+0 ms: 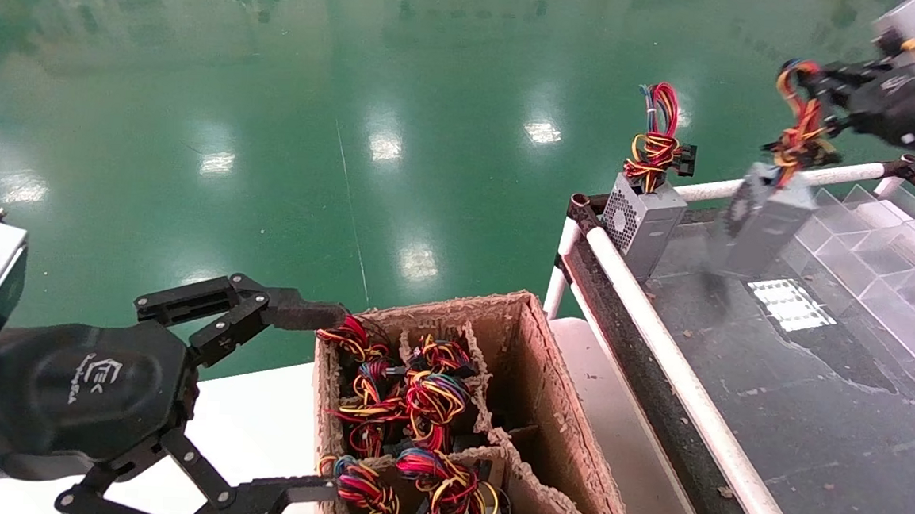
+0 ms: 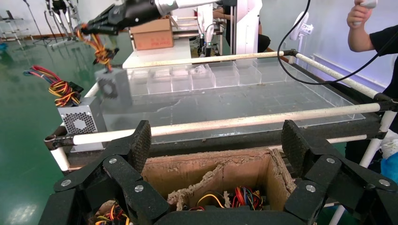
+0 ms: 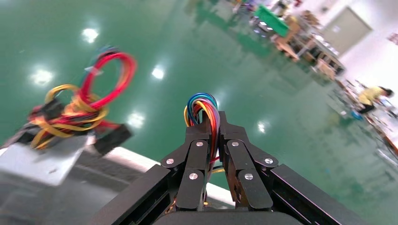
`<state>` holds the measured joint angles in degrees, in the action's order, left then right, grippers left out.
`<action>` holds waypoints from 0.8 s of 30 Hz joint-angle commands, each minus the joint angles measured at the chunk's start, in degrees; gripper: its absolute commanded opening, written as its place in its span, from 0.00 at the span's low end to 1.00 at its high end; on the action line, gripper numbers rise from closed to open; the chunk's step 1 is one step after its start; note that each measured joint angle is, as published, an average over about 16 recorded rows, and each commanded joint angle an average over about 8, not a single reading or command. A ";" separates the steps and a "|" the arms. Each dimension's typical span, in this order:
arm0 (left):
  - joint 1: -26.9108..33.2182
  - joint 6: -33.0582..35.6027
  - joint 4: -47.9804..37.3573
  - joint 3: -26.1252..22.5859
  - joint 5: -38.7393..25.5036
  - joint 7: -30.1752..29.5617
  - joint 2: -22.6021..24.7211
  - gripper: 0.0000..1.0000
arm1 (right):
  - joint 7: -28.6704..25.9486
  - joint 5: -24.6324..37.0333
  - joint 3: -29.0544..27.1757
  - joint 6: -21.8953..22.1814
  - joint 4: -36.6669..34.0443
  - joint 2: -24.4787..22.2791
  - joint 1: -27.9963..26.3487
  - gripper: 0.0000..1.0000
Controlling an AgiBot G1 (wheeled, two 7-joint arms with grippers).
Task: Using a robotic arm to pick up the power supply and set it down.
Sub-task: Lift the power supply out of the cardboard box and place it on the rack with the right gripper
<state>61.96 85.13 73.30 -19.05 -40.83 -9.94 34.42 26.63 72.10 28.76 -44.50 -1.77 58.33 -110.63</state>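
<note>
**Black fingers pinch the wire loop, supply hangs below**

Black fingers (image 3: 202, 150) of the right gripper (image 1: 813, 84) are pressed together on the looped wires (image 3: 204, 110) of a power supply (image 1: 765, 224), which dangles under the gripper, tilted and blurred, above the dark tabletop (image 1: 814, 406). From the left wrist view the same gripper (image 2: 96, 26) shows far off, the wire bundle (image 2: 98, 47) trailing down to the grey box (image 2: 114, 86).

Just beside the hanging unit, toward the table's corner, a second supply (image 1: 644, 221) stands upright against the white rail (image 1: 659, 333), its vent facing out and its red and yellow wires (image 1: 655, 138) rising above it. Beyond the held unit, clear plastic bins (image 1: 879, 243) line the far side of the table.

Well apart from this, the left gripper (image 1: 313, 403) sits low with its fingers (image 2: 138, 145) spread wide over a cardboard box (image 1: 545, 389), one finger at each side of the box's near end. Inside the box's compartments lie more wire bundles (image 1: 417, 401).

A person's arm (image 2: 361, 28) shows beyond the table's right edge in the left wrist view.
</note>
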 commanded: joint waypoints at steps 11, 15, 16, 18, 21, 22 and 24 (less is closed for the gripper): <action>0.01 -0.01 0.00 -0.03 0.02 0.01 -0.01 1.00 | -1.32 0.12 0.04 2.05 0.80 4.55 2.47 0.00; 0.01 -0.02 0.00 -0.04 0.03 0.02 -0.02 1.00 | -1.68 0.24 0.13 3.01 1.23 6.03 2.36 0.00; 0.01 -0.02 0.00 -0.04 0.03 0.02 -0.02 1.00 | -1.66 0.33 0.19 3.29 1.36 6.40 2.31 0.00; 0.01 -0.02 0.00 -0.05 0.03 0.02 -0.02 1.00 | -1.58 0.52 0.32 3.93 1.59 7.11 2.18 0.00; 0.01 -0.02 0.00 -0.05 0.04 0.03 -0.02 1.00 | -1.49 0.72 0.46 4.97 1.81 8.12 1.95 0.00; 0.01 -0.02 0.00 -0.06 0.04 0.03 -0.02 1.00 | -1.49 0.76 0.49 5.28 1.83 8.41 1.88 0.00; 0.02 -0.03 0.00 -0.06 0.04 0.03 -0.02 1.00 | -1.57 0.79 0.51 5.79 1.83 8.93 1.77 0.00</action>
<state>61.98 85.10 73.30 -19.11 -40.79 -9.91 34.39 24.98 72.87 29.25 -39.09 -0.06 67.05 -108.70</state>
